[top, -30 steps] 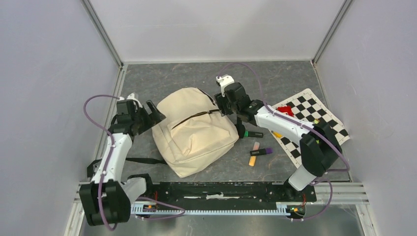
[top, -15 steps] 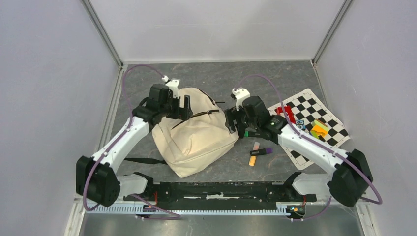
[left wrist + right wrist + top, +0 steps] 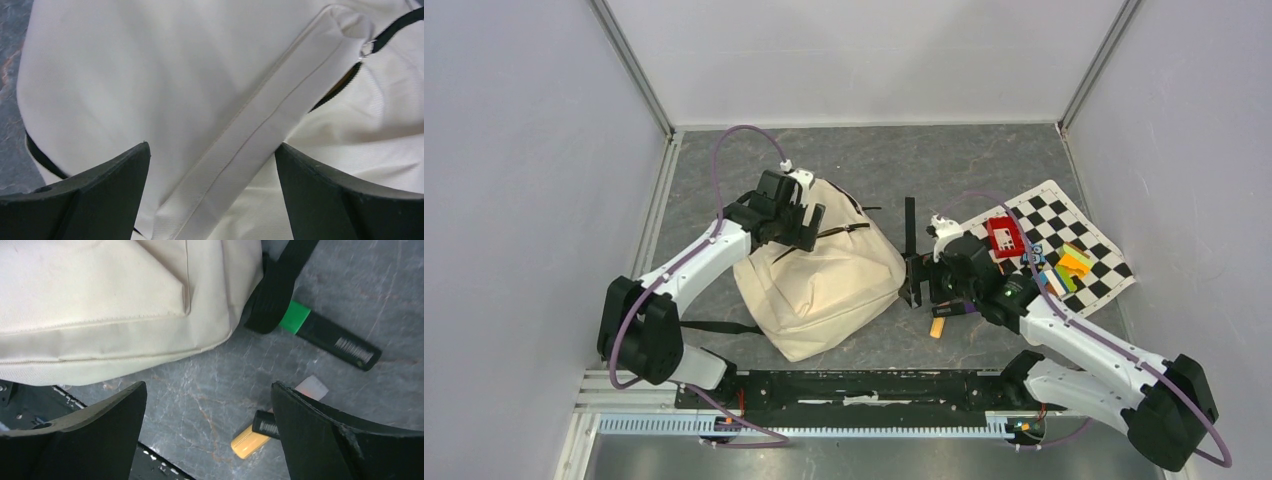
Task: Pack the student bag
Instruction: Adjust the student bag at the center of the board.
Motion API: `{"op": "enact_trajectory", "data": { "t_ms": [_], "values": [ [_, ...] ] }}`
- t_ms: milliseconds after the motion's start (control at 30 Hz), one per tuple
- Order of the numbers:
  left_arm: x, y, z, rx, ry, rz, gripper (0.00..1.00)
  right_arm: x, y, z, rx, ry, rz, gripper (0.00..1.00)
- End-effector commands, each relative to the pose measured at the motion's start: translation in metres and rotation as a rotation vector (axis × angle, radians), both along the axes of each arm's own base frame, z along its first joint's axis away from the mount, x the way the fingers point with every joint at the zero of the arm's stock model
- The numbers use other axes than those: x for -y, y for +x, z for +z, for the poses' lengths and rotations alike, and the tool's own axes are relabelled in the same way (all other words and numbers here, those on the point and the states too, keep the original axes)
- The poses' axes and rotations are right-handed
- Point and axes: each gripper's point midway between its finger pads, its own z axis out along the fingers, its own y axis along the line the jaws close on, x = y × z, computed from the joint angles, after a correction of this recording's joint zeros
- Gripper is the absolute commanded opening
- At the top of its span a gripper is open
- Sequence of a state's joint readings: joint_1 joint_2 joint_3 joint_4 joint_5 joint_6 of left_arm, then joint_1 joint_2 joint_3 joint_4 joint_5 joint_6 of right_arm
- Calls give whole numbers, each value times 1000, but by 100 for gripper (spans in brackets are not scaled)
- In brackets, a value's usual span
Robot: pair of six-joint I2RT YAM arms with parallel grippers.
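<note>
The bag (image 3: 819, 275) lies mid-frame in the top view. Over its upper left, the left gripper (image 3: 211, 150) hangs with jaws wide apart, straddling the cream flap (image 3: 280, 110), likely to lift it and widen the mouth. The right gripper (image 3: 207, 387), jaws spread and empty, hovers at the bag's right edge above a green marker (image 3: 327, 337) and an orange marker (image 3: 248, 441), probably picking one to pack.

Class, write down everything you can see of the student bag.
The student bag is a large cream fabric backpack, soft and slumped, lying flat on the grey table. A black zip line crosses its upper face; black straps trail from its near-left and far-right sides. The left gripper hangs open over a cream fabric band beside the zip.
</note>
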State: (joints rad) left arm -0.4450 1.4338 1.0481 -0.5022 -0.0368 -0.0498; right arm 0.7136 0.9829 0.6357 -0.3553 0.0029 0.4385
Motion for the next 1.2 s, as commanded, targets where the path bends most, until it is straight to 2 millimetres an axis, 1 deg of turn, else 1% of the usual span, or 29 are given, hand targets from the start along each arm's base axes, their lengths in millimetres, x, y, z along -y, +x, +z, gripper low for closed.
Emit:
{"op": "enact_trajectory", "data": {
  "t_ms": [0, 67, 200, 333, 433, 533, 567, 633, 700, 767, 800, 900, 933, 1033, 1067, 1100, 1167],
  "values": [
    [-18, 12, 7, 41, 107, 49, 97, -14, -16, -4, -72, 156, -15, 98],
    [-20, 13, 7, 38, 117, 68, 89, -20, -20, -7, -88, 208, -10, 96],
    [-23, 12, 6, 43, 120, 86, 76, -30, -26, -13, -129, 257, 15, 92],
    [-27, 12, 8, 54, 128, 100, 60, -38, -25, -13, -133, 283, 34, 90],
    [-27, 10, 12, 65, 114, 104, 43, -46, -21, -6, -122, 322, 43, 90],
    [-26, 7, 17, 75, 95, 106, 22, -53, -14, -2, -103, 354, 46, 89],
    [-26, 6, 18, 77, 90, 110, 16, -54, -12, -4, -105, 351, 43, 88],
    [-27, 3, 20, 76, 78, 121, 8, -57, -11, -13, -129, 329, 48, 86],
    [-26, -2, 24, 69, 58, 131, 2, -62, -9, -18, -144, 328, 66, 83],
    [-25, -8, 28, 62, 31, 137, 2, -68, -5, -18, -135, 339, 81, 79],
    [-25, -11, 29, 62, 18, 143, 2, -71, -2, -20, -135, 333, 83, 75],
    [-26, -23, 33, 60, -15, 148, 2, -87, 13, -13, -106, 327, 130, 46],
    [-26, -28, 33, 56, -23, 146, 2, -94, 21, -8, -92, 323, 140, 37],
    [-26, -39, 37, 62, -63, 138, 2, -106, 54, 3, -21, 271, 144, 14],
    [-24, -42, 39, 61, -80, 134, 2, -108, 67, 1, -5, 238, 141, 6],
    [-23, -45, 39, 55, -92, 132, 2, -111, 82, 6, 23, 215, 131, 0],
    [-18, -50, 39, 33, -128, 134, 2, -112, 113, 10, 72, 155, 107, 0]
  ]
}}
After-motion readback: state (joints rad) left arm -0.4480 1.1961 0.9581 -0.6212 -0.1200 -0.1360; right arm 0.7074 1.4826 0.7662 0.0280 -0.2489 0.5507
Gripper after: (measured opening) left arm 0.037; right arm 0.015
